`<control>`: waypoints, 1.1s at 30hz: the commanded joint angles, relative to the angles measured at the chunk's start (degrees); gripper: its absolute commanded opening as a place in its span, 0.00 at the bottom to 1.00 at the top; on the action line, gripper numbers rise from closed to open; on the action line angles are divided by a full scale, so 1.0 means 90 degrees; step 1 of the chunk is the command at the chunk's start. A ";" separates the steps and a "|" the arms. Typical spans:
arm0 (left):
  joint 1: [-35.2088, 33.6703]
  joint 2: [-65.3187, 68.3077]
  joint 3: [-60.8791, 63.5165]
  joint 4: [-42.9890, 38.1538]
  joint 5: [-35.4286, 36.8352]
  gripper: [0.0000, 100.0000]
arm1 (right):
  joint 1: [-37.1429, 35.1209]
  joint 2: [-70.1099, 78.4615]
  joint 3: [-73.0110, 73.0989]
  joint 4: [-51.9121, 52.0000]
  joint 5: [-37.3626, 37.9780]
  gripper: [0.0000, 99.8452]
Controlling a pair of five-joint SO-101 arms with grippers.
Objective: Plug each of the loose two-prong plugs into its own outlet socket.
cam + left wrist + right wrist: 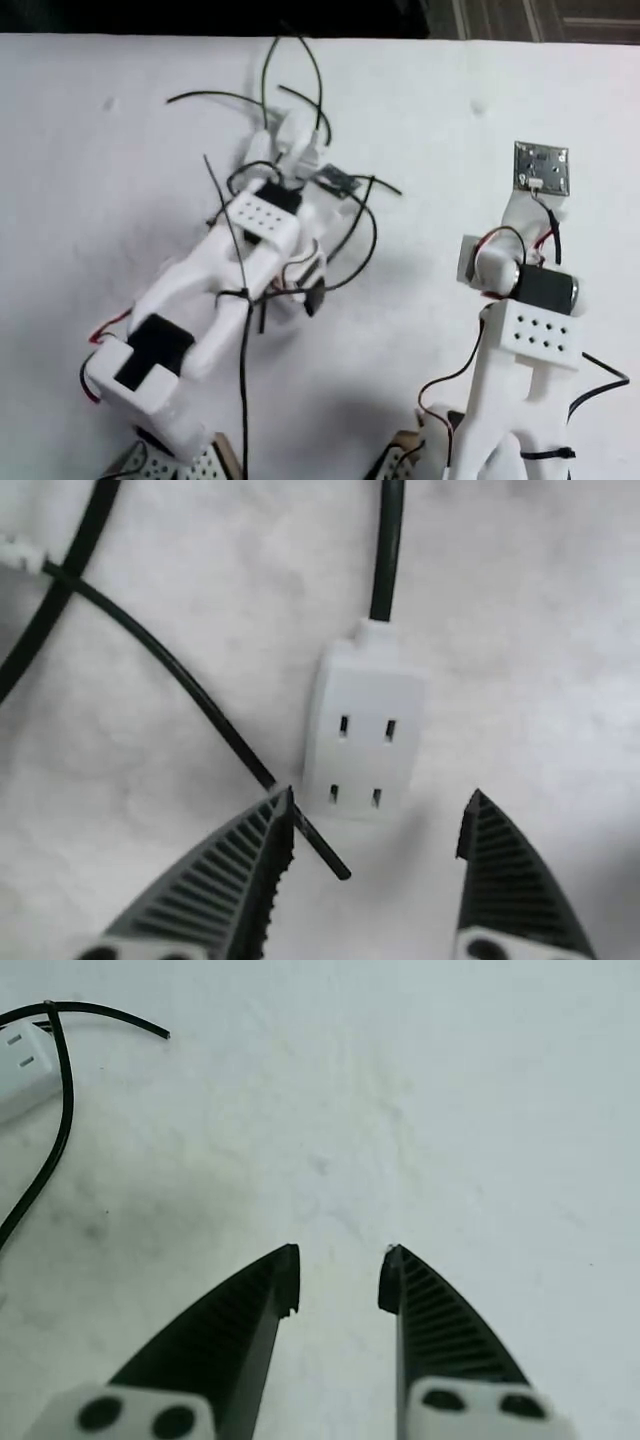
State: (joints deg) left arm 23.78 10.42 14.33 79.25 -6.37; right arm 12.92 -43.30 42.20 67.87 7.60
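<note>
Fingers [235, 880] of the left gripper [380, 800] stand spread just short of a white outlet block [362, 730], which lies flat among black cords [200, 700] left of centre on the white table [530, 630]. The right gripper [340, 1270], also parted, hangs over bare tabletop at right.

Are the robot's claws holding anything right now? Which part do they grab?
Nothing is held. The left gripper is open in front of the white outlet block, not gripping it. The right gripper is open over the table.
</note>
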 commanded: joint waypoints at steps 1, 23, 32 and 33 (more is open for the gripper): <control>0.0181 -0.0093 -0.0479 0.0537 0.0049 0.27 | -0.0073 -0.0171 -0.0274 0.0044 0.0049 0.13; -0.4420 -0.7575 0.3526 -0.0098 -0.1534 0.16 | -0.2955 -0.0063 -0.0537 0.0190 0.0000 0.14; -0.5211 -0.9245 0.5949 -0.1016 -0.1817 0.05 | -0.4801 0.1929 -0.2315 0.0093 -0.0293 0.13; -0.5211 -0.9392 0.6134 -0.1026 -0.1817 0.05 | -0.4918 0.2261 -0.2549 -0.0054 -0.0420 0.13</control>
State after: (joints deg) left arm -22.46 -70.11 65.76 71.78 -22.37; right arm -28.22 -29.41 26.29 69.27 6.55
